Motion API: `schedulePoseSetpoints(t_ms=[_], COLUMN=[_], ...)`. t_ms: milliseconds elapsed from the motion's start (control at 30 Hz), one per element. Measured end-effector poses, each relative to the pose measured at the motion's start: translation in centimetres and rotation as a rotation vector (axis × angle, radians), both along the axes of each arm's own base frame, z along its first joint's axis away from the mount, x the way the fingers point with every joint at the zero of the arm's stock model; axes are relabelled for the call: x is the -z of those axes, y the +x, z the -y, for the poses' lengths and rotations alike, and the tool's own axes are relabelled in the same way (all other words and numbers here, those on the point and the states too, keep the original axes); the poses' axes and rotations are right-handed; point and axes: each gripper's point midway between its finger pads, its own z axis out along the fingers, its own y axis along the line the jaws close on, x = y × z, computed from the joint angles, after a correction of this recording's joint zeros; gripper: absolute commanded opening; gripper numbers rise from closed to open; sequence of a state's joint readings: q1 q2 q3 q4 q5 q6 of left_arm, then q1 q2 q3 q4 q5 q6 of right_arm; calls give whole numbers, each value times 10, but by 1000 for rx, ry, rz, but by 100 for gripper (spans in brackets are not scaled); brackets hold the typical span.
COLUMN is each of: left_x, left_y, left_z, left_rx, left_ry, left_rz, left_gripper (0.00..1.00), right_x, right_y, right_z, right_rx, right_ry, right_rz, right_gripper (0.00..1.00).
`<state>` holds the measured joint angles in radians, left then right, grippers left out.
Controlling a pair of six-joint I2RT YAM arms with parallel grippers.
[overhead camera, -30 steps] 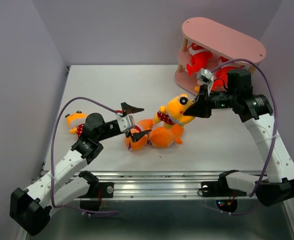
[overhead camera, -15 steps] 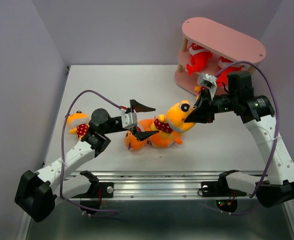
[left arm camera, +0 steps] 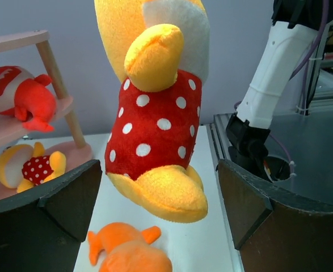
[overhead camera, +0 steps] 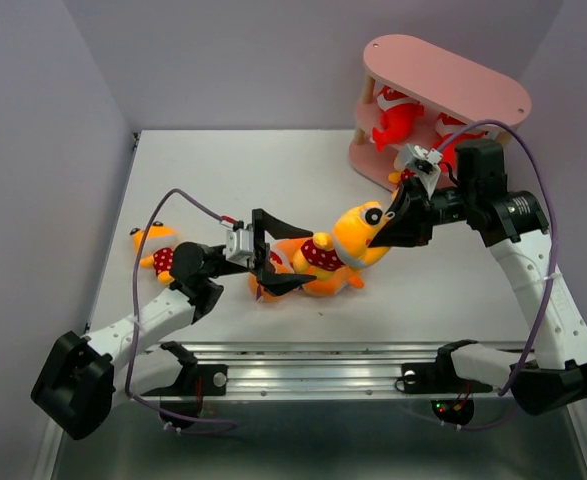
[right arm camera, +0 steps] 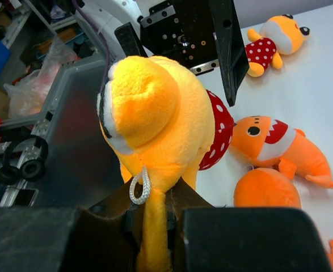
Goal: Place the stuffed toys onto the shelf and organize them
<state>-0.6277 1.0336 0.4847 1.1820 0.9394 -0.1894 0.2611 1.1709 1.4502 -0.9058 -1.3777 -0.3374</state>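
1. In the centre of the overhead view, a yellow-orange plush figure (overhead camera: 348, 240) with a red, white-dotted body hangs between the two grippers.
2. The right gripper (overhead camera: 381, 230), coming in from the right of the frame, is clamped tight on a narrow yellow tab at the figure's head. Its wrist view shows that tab pinched between the fingers at bottom centre, with a white cord loop (right arm camera: 138, 187) just above them.
3. The left gripper (overhead camera: 285, 253) reaches in from the lower left, spread wide and holding nothing. In its wrist view the dotted body and feet hang in the middle of the frame between the two black fingers (left arm camera: 47, 209), with a clear gap on each side.
4. The figure's feet are off the white table (overhead camera: 223, 170). An orange shark (left arm camera: 129, 252) lies on the table below them, at the bottom of the left wrist frame.
5. A second orange shark (right arm camera: 279, 147), showing its white toothy mouth, lies just beside the first at the right of the right wrist view.
6. Another yellow-orange figure (overhead camera: 151, 245) lies alone at the left of the overhead frame, well apart from the held one.
7. The pink shelf (overhead camera: 443, 80) stands in the upper right. Two red sharks (overhead camera: 398, 115) sit on its middle board, and a third yellow-orange figure (left arm camera: 27, 167) rests on the lowest board.
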Motion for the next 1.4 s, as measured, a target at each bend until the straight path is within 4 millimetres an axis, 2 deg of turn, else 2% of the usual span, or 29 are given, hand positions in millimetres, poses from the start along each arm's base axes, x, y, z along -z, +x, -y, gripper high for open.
schedulePoseSetpoints(t_ms=[333, 367, 433, 467, 533, 600, 633, 667, 700, 733, 867, 967, 1033, 1133, 1167, 1267, 1300, 1400], left_x=[7, 8, 10, 12, 15, 20, 23, 24, 28, 32, 58, 89, 113, 148, 160, 173, 174, 163], left_y=[-4, -4, -3, -3, -1, 1, 1, 2, 4, 6, 16, 30, 42, 68, 82, 109, 122, 150], left_z=[2, 3, 5, 6, 8, 10, 11, 13, 14, 16, 24, 29, 29, 24, 21, 20, 21, 31], left_rx=[56, 59, 66, 72, 78, 89, 93, 96, 99, 100, 114, 111, 92, 31, 5, -18, -20, -5], left_ry=[-13, -13, -12, -9, -4, 3, 6, 7, 10, 16, 59, 104, 127, 133, 127, 100, 86, 59], left_rz=[-165, -188, -228, -256, -304, -370, -406, -434, -481, -529, -723, -931, -1085, -1307, -1397, -1517, -1540, -1513], left_gripper=[58, 50, 43, 33, 23, 12, 0, 0, 0, 0, 0, 0, 0, 0, 0, 0, 0, 0], right_x=[-1, -1, 0, 1, 5, 8, 10, 12, 13, 16, 26, 28, 27, 12, 3, -15, -21, -32], right_y=[-2, -1, -1, 0, 1, 2, 4, 5, 5, 6, 9, 20, 39, 72, 85, 101, 103, 98], right_z=[-1, 0, 0, 0, 0, 0, 0, 0, 0, 0, 6, 16, 30, 61, 79, 115, 127, 146], right_rx=[-16, -14, -12, -12, -10, -5, 4, 10, 18, 31, 117, 254, 417, 677, 799, 1011, 1080, 1193], right_ry=[13, 13, 14, 14, 11, 7, 1, -3, -8, -15, -54, -109, -171, -234, -252, -265, -263, -250], right_rz=[-6, -10, -16, -19, -29, -41, -48, -51, -61, -55, -18, 45, 100, 195, 228, 280, 294, 316], right_gripper=[1, 1, 1, 2, 5, 13, 44, 62, 91, 100, 100, 100, 100, 100, 100, 100, 100, 100])
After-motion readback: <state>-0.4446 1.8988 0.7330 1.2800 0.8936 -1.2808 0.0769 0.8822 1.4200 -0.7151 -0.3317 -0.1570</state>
